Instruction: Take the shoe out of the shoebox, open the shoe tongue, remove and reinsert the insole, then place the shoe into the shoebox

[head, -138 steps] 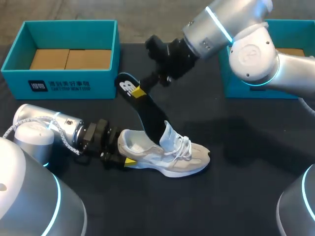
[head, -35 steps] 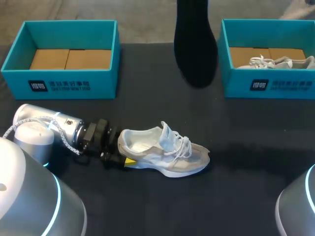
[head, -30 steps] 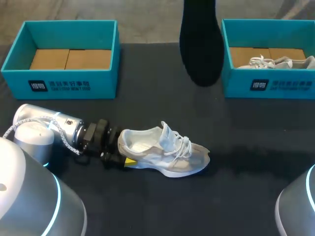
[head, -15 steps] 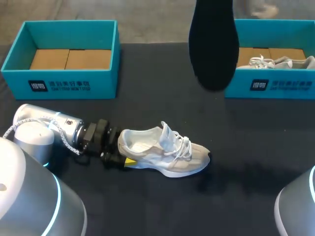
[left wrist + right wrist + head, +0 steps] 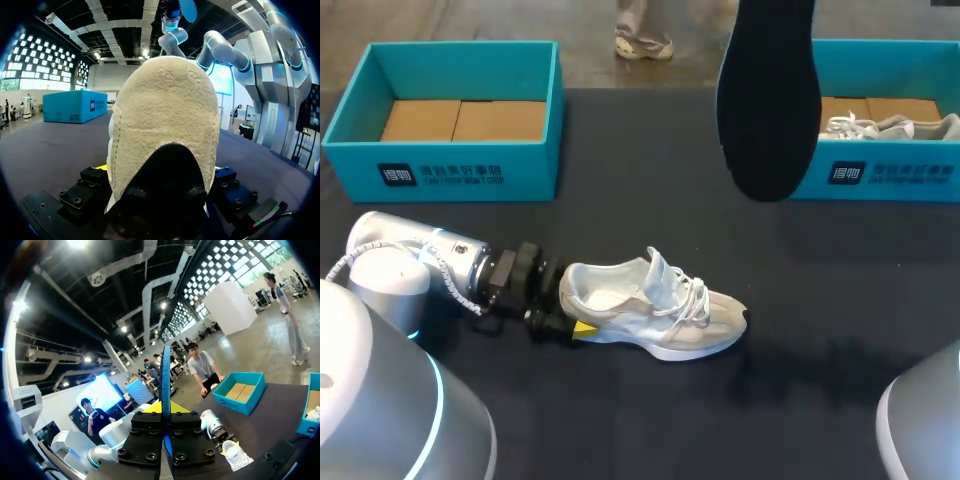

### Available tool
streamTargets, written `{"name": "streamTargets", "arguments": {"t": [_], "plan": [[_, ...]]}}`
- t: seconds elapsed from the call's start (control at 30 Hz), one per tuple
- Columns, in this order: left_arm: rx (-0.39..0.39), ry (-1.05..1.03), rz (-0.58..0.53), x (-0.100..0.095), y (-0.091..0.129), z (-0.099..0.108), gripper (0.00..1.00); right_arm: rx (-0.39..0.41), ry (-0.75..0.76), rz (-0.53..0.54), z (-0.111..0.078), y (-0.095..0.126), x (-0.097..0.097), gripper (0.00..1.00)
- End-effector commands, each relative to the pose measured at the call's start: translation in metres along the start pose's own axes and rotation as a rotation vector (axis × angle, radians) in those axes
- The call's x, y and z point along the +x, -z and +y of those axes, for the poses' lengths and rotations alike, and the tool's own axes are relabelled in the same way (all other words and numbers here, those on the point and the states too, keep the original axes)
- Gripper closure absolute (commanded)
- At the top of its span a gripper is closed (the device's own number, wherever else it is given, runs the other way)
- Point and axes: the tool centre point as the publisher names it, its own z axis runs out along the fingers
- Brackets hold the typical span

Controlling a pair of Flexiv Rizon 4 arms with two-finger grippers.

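A white and beige shoe (image 5: 655, 310) lies on its sole mid-table, toe to the right, tongue raised. My left gripper (image 5: 570, 306) grips its heel from the left. In the left wrist view the heel (image 5: 165, 125) fills the space between the fingers (image 5: 92, 182), which press on both its sides. The black insole (image 5: 767, 95) hangs high over the table's back right, in front of the right box. Its blue edge (image 5: 165, 385) is clamped in my right gripper (image 5: 165, 432). That gripper itself is out of the head view. The shoe (image 5: 235, 452) shows far below it.
A teal shoebox (image 5: 360, 150) with a cardboard bottom stands at the back left. A second teal shoebox (image 5: 880, 180) at the back right holds another white shoe (image 5: 890, 125). My left arm (image 5: 410, 270) lies low along the table's left.
The insole has swung to the right and now overlaps the right box's front corner. The shoe and my left arm have not moved.
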Motion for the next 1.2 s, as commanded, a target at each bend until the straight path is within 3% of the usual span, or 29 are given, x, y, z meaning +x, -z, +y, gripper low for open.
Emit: {"name": "streamTargets", "arguments": {"t": [0.03, 0.53, 1.0, 1.2], "plan": [[0.0, 0.0, -0.001, 0.0, -0.001, 0.001, 1.0, 0.002, -0.02, -0.01, 0.002, 0.004, 0.016, 1.0], [0.0, 0.0, -0.001, 0.0, -0.001, 0.001, 1.0, 0.027, -0.041, -0.054, -0.004, 0.009, 0.055, 1.0], [0.0, 0.0, -0.001, 0.0, -0.001, 0.001, 1.0, 0.06, -0.003, -0.073, 0.003, 0.022, 0.063, 1.0], [0.0, 0.0, -0.001, 0.0, -0.001, 0.001, 1.0, 0.066, -0.014, -0.056, -0.005, 0.018, 0.057, 1.0]]}}
